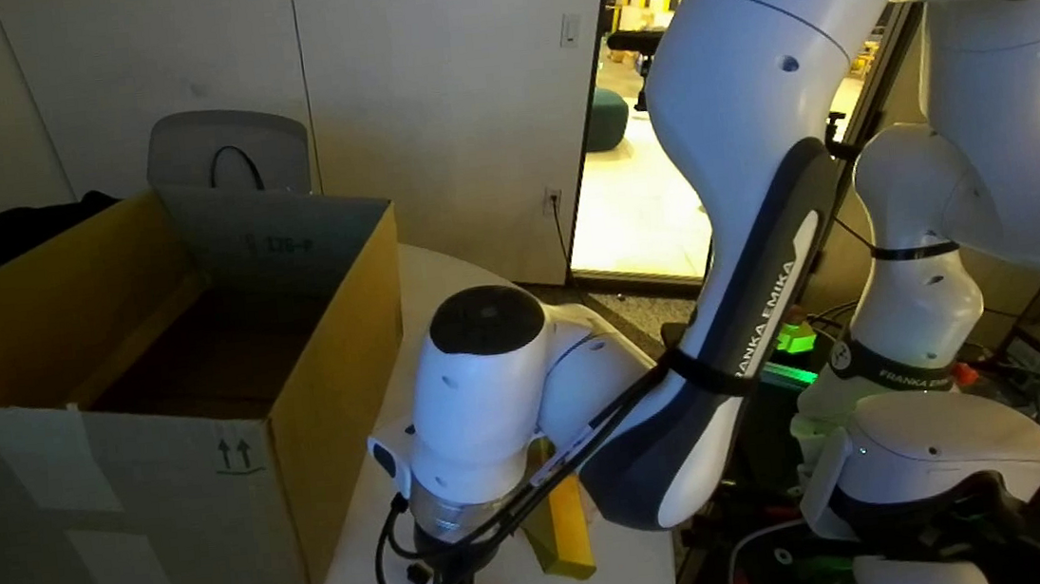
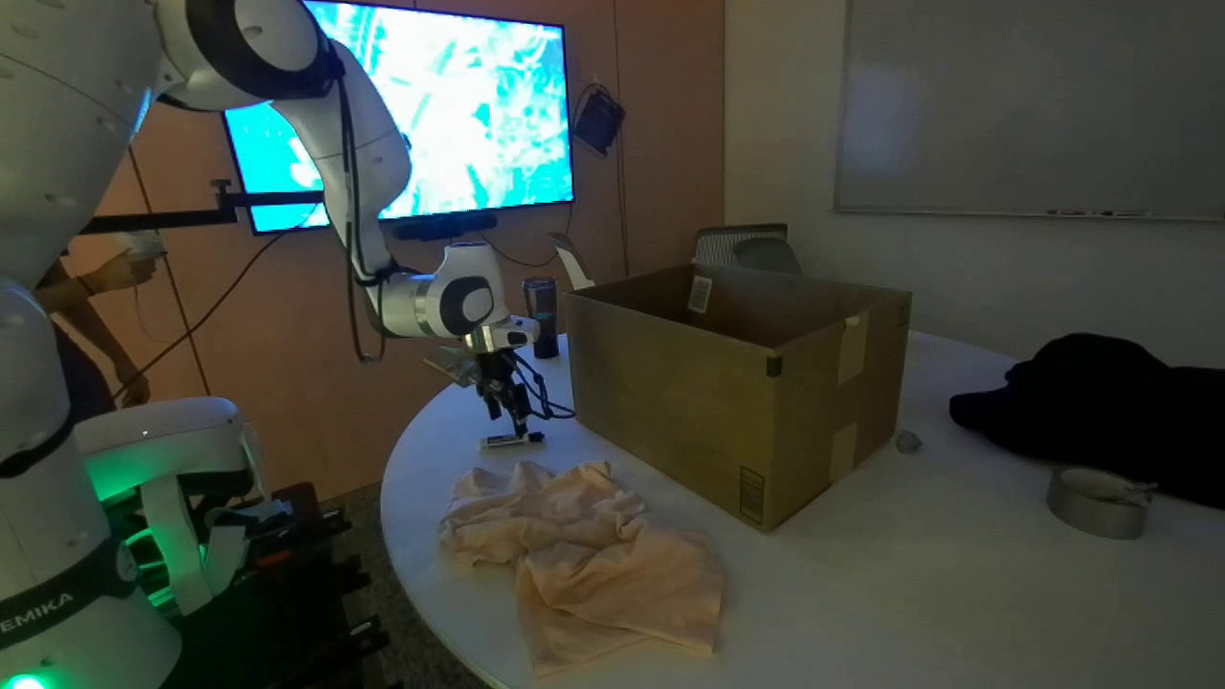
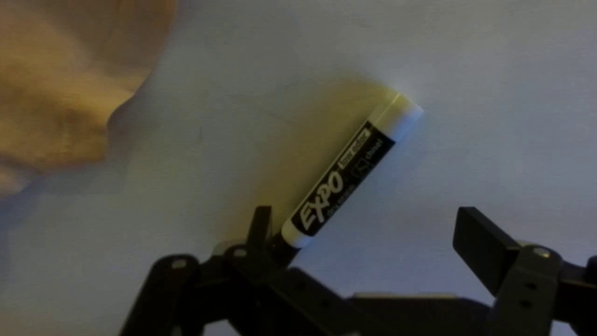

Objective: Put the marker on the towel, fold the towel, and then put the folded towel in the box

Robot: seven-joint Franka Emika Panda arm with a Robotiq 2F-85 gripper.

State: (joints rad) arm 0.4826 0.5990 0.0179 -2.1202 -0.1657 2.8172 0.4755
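peach towel [image 2: 586, 560], one, lies near; one box [image 2: 670, 411] stands right; one marker [image 3: 344, 178] lies far, under one gripper [image 3: 364, 224], two fingers [image 3: 486, 249] apart.

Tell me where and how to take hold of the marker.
Grip the marker at its labelled middle, probably best from straight above: it lies flat, with bare table along both long sides. In the wrist view it slants before the open gripper, so I'd turn that first to close squarely across the barrel.
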